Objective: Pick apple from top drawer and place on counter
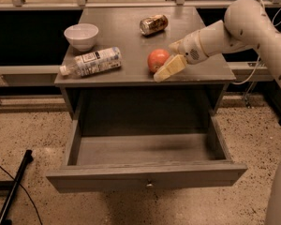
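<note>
The apple (156,59) sits on the grey bench (117,25), near its front edge and right of the middle, its red-orange skin turned toward the camera. The hand (166,63) lies just beside the apple on its right and touches it, with a cream-coloured part of the hand running along the fruit's front right side down to the bench edge. The hand is open and has released the apple. The white arm (253,22) reaches in from the upper right and slopes down to the hand. Left of the apple a clear plastic bottle (91,61) with a white label lies on its side, its cap pointing toward the front left corner. Behind the bottle stands a white bowl (81,34), upright. A brown and gold can (153,24) lies on its side toward the back, behind the apple and well apart from it. Below the bench the top drawer (145,149) is pulled fully out, and its small metal knob (150,184) shows at the middle of the plain front. A black bar (13,187) lies on the speckled floor (253,139) at the lower left.
</note>
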Tool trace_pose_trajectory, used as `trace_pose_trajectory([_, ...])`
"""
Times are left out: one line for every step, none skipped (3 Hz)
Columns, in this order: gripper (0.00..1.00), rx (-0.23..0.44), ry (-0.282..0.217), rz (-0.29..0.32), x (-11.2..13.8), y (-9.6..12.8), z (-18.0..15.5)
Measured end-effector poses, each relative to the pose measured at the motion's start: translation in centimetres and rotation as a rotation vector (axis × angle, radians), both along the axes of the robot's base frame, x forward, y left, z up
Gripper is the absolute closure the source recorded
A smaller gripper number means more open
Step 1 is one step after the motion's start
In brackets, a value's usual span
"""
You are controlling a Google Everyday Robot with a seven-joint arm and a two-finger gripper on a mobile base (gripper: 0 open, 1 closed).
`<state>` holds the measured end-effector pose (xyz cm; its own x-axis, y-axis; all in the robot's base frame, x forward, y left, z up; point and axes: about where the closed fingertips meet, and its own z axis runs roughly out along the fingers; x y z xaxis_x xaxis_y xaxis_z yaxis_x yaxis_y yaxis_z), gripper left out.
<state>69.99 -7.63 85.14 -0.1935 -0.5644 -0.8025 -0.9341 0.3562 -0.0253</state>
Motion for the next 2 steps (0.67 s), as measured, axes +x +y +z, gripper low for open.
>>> trace_pose_trajectory([0.0, 0.005, -0.059, 0.037, -0.1, -0.8, 1.2])
trace_pose_trajectory([0.0, 0.042, -0.24, 0.108, -1.2, -4.0, 5.5])
